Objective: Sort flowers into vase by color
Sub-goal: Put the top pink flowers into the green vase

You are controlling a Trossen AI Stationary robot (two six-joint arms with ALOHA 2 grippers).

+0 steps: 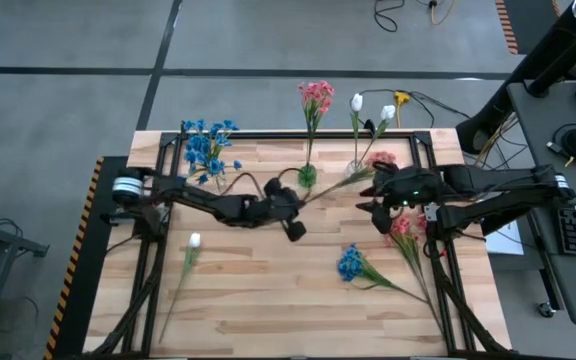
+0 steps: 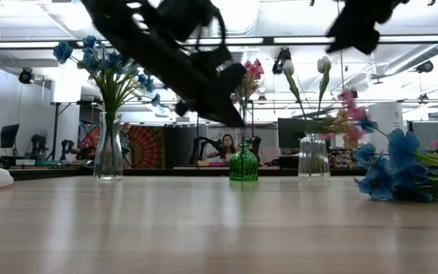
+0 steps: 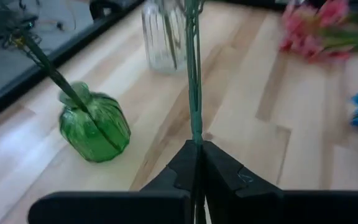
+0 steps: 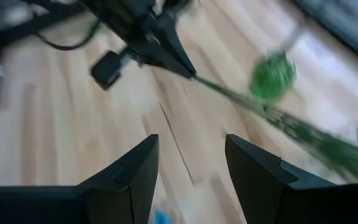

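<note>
High view: left gripper (image 1: pixel 301 203) was mid-table beside the green vase (image 1: pixel 307 176), pinching a pink flower's stem (image 1: pixel 340 182); right gripper (image 1: pixel 373 215) hovered near, holding nothing.
Low view: blue flowers (image 2: pixel 101 61) stood in the clear vase (image 2: pixel 108 148).
Left wrist: fingers (image 3: pixel 219 173) clamped on the stem (image 3: pixel 194 93).
Right wrist: fingers (image 4: pixel 261 173) stood apart, empty.

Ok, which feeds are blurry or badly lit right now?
Right wrist view: motion-smeared, the green vase and flower stem streaked. Left wrist view: sharp on the stem in the left pincer, soft on the far pink flowers. Low view: bright backlight leaves both arms black silhouettes. High view: even, clear.
</note>
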